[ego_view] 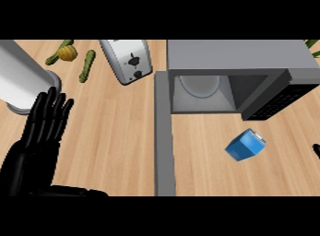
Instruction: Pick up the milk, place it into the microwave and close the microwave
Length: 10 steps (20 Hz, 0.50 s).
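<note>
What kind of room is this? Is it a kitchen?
Yes, most likely a kitchen. There is a microwave with its door open, a toaster, and a blue milk carton, all on a wooden counter.

Bare desk point(203, 147) lies open around the tilted milk point(245, 145) and up to the microwave point(244, 78) mouth, whose open door point(163, 133) stands as a wall along the left, fencing off the toaster point(127, 61) and the grey cylinder point(16, 76) beyond it.
</note>
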Tool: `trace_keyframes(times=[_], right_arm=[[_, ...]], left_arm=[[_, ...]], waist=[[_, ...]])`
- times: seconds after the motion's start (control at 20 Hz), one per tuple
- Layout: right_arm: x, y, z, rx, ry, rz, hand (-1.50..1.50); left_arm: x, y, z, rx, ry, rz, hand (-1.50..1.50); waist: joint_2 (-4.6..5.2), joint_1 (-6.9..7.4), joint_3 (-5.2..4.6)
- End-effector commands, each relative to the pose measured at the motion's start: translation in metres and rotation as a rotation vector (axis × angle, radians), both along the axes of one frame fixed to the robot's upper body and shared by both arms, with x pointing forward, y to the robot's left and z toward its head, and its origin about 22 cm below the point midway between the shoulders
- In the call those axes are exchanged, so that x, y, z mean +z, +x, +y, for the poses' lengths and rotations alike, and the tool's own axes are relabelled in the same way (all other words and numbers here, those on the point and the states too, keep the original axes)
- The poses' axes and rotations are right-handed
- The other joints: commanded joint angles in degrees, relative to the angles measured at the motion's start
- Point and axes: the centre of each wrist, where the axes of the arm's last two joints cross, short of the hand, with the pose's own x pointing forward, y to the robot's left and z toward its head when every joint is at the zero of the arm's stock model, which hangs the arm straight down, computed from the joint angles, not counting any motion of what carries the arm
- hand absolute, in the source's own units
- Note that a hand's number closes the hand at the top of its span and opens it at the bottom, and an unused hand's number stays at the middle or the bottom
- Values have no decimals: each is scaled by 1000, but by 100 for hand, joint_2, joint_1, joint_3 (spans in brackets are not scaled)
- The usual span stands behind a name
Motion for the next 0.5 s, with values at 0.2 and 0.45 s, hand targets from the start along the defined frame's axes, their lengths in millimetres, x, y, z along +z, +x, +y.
trace_keyframes(times=[0.2, 0.45], right_arm=[[-42, -20, -17, -26, -27, 61, -150], [-73, -31, -45, -45, -31, 64, -150]], left_arm=[[-33, -13, -38, -10, -9, 0, -150], [-56, -30, -46, -2, 4, 16, -150]], waist=[[13, 32, -2], [13, 40, -1]])
